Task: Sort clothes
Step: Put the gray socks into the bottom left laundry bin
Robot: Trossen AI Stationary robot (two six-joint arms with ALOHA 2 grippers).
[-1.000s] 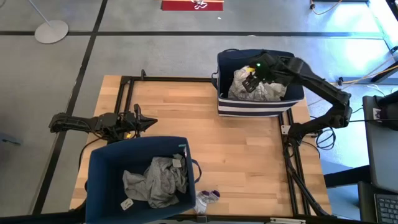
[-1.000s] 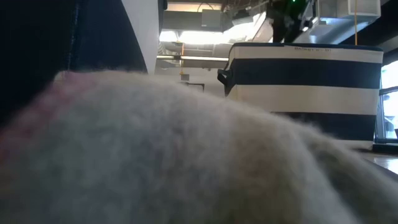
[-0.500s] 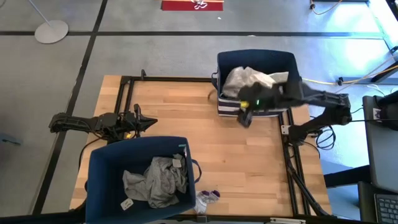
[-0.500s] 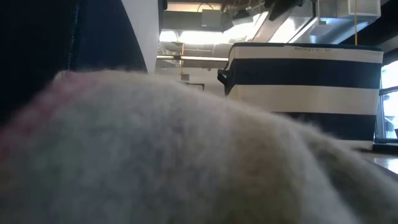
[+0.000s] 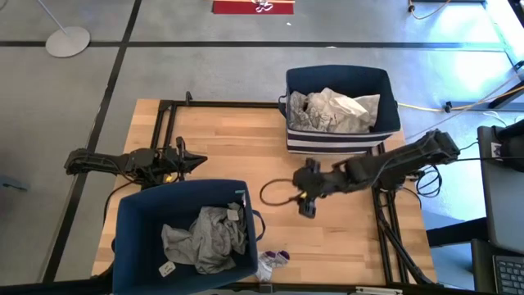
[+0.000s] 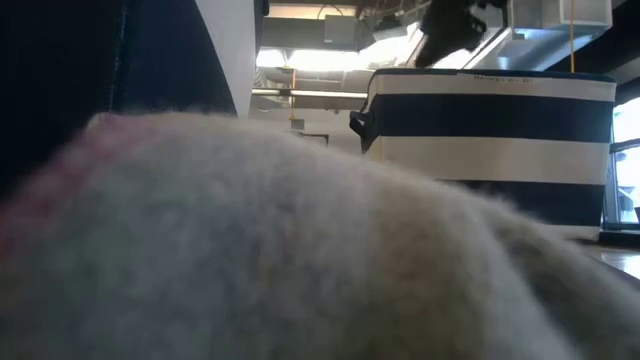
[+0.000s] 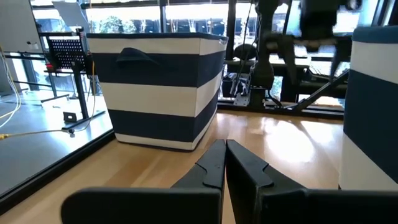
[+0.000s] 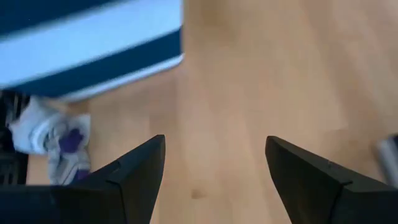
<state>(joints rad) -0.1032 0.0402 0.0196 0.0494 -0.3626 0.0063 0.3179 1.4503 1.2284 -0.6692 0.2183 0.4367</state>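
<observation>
Left gripper point(image 5: 199, 161) rests near the table's point(image 5: 246, 139) left edge, fingers point(image 7: 214, 163) pressed together, holding nothing. Just beside it, at the front-left corner, stands a navy bin point(image 5: 135, 221) containing a grey garment point(image 5: 205, 239). A small white-and-purple item point(image 5: 273, 260) lies on the front edge just right of that bin; in the low view it fills most of the frame and blocks the table. Right gripper point(image 5: 308, 195) hangs over the bare middle of the table, fingers point(image 8: 140, 171) spread wide, empty. At the back-right corner, a striped bin point(image 5: 336, 139) holds white clothes point(image 5: 332, 111), one with dark print.
</observation>
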